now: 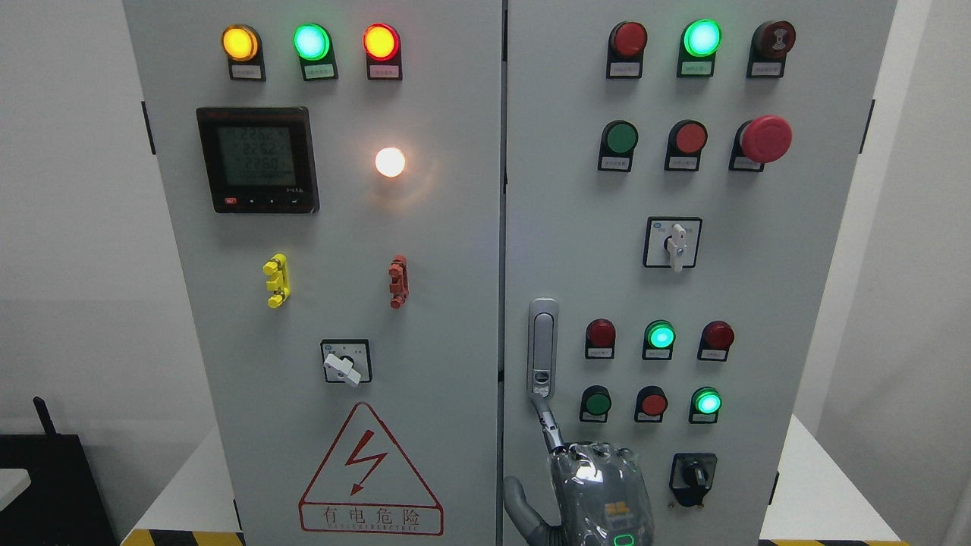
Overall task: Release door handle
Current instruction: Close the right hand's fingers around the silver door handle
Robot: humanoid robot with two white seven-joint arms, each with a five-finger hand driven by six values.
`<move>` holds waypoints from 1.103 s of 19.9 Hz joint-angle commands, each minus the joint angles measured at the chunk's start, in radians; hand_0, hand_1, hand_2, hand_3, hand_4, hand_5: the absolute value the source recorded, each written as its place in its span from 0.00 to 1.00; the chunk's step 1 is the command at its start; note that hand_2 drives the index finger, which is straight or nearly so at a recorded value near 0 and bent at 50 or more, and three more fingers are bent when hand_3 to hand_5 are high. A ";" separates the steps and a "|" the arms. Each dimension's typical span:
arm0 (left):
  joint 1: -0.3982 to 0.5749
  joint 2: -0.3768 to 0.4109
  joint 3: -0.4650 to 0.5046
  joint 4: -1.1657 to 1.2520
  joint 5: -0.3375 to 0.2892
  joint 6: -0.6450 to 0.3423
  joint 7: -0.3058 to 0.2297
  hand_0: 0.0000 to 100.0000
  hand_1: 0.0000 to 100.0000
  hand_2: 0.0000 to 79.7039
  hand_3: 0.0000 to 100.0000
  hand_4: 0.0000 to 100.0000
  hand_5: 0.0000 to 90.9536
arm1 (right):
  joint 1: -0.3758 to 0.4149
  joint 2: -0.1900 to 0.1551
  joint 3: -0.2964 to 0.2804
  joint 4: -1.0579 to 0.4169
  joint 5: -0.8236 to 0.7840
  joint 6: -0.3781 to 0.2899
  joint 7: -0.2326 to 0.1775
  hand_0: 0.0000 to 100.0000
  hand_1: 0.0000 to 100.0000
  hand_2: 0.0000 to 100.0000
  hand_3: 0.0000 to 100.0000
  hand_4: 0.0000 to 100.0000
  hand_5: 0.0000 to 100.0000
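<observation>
The grey door handle (542, 347) stands upright on the left edge of the cabinet's right door (758, 303), flat against the panel. My right hand (563, 449) rises from the bottom edge just below it, its back wrapped in clear plastic. Its index finger (548, 425) stretches up and its tip meets the handle's lower end. The thumb (519, 502) sticks out to the left, over the seam between the doors. The hand wraps around nothing. Both doors look closed.
The right door carries several lamps and push buttons, a red emergency button (766, 138) and rotary switches (673, 244) (692, 478). The left door (334, 303) holds a meter (258, 159), lamps, a switch (345, 362) and a high-voltage warning triangle (370, 474).
</observation>
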 commanded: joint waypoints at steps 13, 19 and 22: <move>0.000 0.000 0.000 -0.009 -0.028 -0.001 0.001 0.12 0.39 0.00 0.00 0.00 0.00 | -0.030 -0.001 -0.011 0.028 0.000 0.033 0.021 0.42 0.36 0.00 1.00 1.00 1.00; 0.000 0.000 0.000 -0.009 -0.028 -0.001 0.001 0.12 0.39 0.00 0.00 0.00 0.00 | -0.018 0.003 -0.008 0.027 0.000 0.032 0.022 0.42 0.36 0.01 1.00 1.00 1.00; 0.000 0.000 0.000 -0.009 -0.028 -0.001 0.001 0.12 0.39 0.00 0.00 0.00 0.00 | -0.013 0.003 -0.008 0.027 0.000 0.032 0.022 0.41 0.36 0.02 1.00 1.00 1.00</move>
